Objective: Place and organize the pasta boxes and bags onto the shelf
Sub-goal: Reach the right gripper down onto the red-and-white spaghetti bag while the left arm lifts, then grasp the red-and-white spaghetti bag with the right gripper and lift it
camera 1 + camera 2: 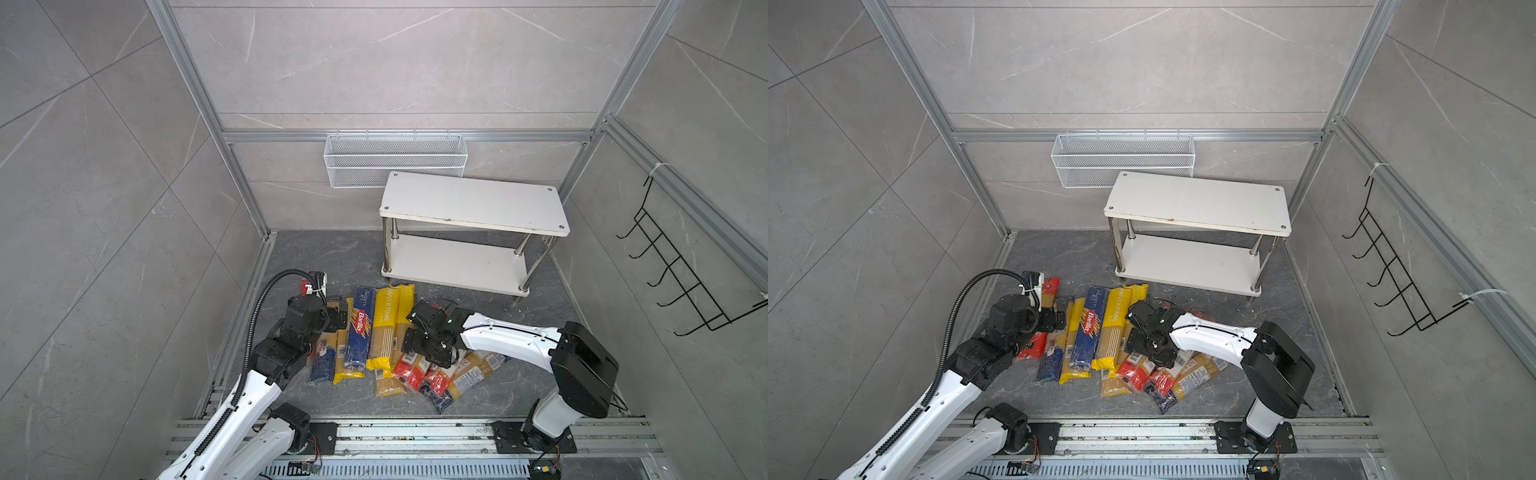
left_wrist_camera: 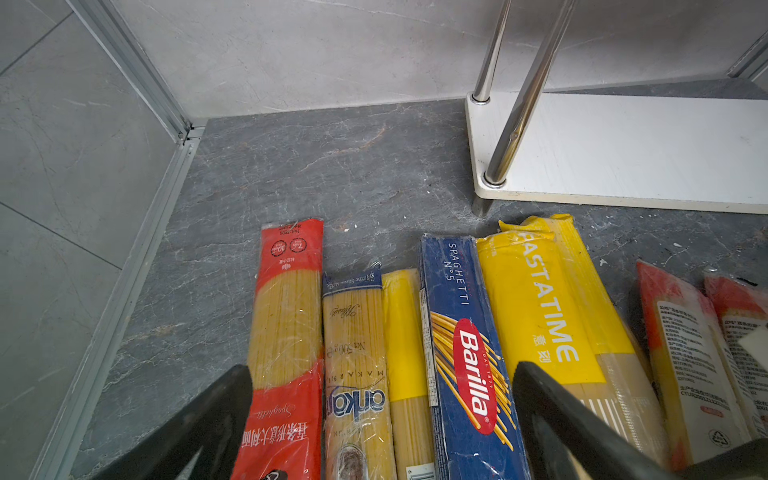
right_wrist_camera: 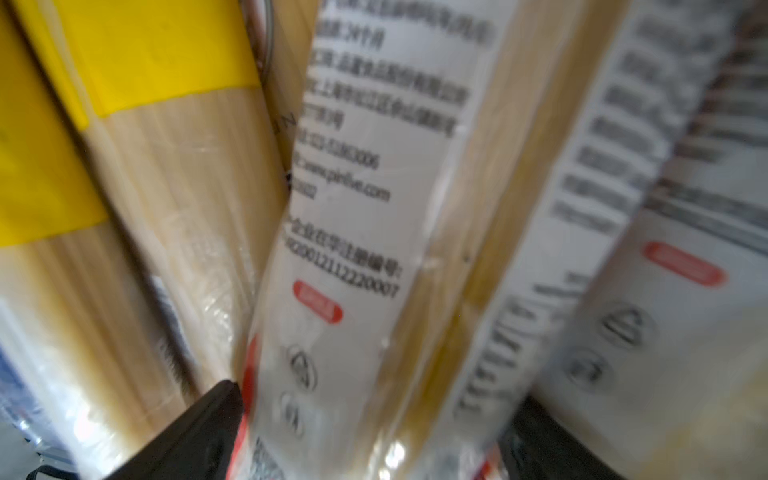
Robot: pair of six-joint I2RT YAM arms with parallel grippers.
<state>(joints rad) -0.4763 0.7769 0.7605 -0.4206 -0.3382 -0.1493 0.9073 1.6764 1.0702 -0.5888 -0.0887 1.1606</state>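
Several pasta boxes and bags lie side by side on the dark floor in front of the shelf [image 1: 473,203], whose two white boards are bare. Among them are a blue Barilla box [image 1: 360,328], a yellow Pastatime bag [image 1: 384,328] and red-ended, white-labelled bags [image 1: 411,370]. My left gripper [image 1: 338,316] hovers open over the pile's left side. In its wrist view a red bag [image 2: 286,316], a navy-ended bag [image 2: 353,353], a yellow bag and the Barilla box [image 2: 465,357] lie between the fingers [image 2: 540,399]. My right gripper [image 1: 419,347] is down on the pile, open, straddling a white-labelled bag [image 3: 365,208].
A white wire mesh basket [image 1: 395,160] hangs on the back wall above the shelf's left end. A black wire hook rack [image 1: 681,274] hangs on the right wall. Aluminium rails [image 1: 415,432] run along the front edge, and bare floor lies between the pile and the shelf.
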